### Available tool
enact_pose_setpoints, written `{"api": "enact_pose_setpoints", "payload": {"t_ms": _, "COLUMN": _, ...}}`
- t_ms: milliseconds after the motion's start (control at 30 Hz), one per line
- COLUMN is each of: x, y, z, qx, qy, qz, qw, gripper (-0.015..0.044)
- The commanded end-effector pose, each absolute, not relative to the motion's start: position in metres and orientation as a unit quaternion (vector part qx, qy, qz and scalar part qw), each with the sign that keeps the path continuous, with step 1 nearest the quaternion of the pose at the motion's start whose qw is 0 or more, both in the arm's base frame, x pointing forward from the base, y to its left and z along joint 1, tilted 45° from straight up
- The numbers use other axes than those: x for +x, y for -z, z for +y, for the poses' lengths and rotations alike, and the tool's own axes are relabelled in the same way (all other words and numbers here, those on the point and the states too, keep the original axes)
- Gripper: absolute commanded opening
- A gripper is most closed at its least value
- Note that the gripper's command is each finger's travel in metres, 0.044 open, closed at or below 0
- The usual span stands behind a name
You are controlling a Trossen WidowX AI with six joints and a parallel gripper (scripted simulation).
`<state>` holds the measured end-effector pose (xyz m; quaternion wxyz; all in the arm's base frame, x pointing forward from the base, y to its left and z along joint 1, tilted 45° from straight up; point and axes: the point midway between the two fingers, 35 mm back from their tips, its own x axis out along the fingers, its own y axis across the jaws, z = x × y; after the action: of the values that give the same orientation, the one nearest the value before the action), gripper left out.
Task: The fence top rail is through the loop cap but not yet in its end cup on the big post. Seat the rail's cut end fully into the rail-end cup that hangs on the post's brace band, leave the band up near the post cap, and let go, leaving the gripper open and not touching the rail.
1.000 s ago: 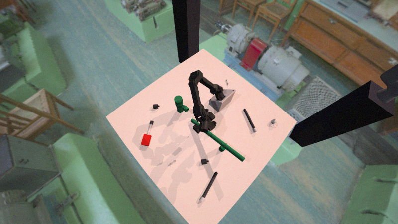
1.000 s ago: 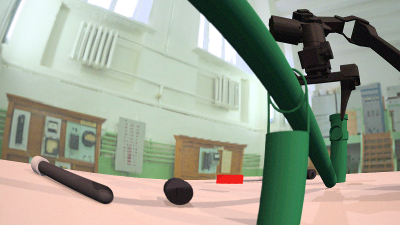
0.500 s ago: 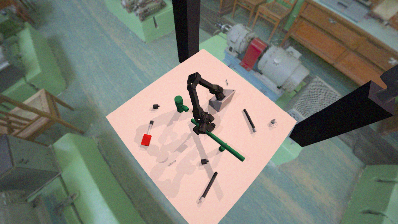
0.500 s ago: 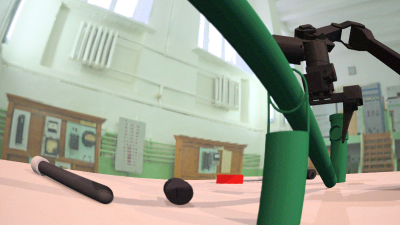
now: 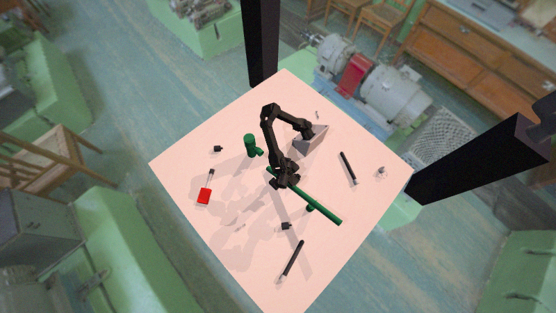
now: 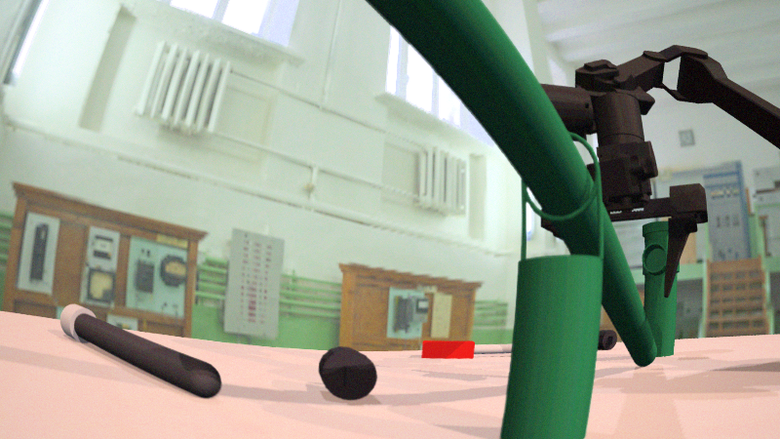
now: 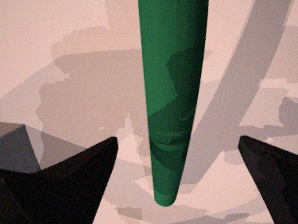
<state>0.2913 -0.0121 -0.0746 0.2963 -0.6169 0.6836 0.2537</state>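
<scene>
The green rail (image 5: 318, 208) (image 6: 490, 98) (image 7: 172, 75) runs through the wire loop (image 6: 524, 229) on the short green post (image 6: 553, 339). It slopes down, its far end low near the table, outside the cup. The big green post (image 5: 250, 149) (image 6: 661, 316) stands upright beyond that end. Its rail-end cup (image 5: 259, 151) (image 6: 654, 258) hangs near the post's cap and faces the rail side, above the rail's low end. My gripper (image 5: 286, 181) (image 6: 618, 295) (image 7: 180, 143) is open above the rail, one finger either side of it in the wrist view. One fingertip is hidden in the exterior view.
The arm's grey base (image 5: 316, 140) is behind the rail. Black rods (image 5: 347, 167) (image 6: 141, 349) lie on both sides of the rail. A red block with a thin rod (image 5: 203, 195) (image 6: 448, 349) and small black fittings (image 5: 285, 225) (image 6: 347, 373) lie on the table (image 5: 178, 155).
</scene>
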Motion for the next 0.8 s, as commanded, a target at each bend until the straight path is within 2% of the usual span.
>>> {"api": "enact_pose_setpoints", "payload": {"t_ms": 0, "x": 0.287, "y": 0.083, "z": -0.019, "qx": -0.616, "qy": -0.256, "qz": 0.687, "qw": 0.288, "gripper": 0.044}}
{"api": "enact_pose_setpoints", "payload": {"t_ms": 767, "x": 0.283, "y": 0.108, "z": -0.046, "qx": -0.616, "qy": -0.255, "qz": 0.688, "qw": 0.286, "gripper": 0.044}}
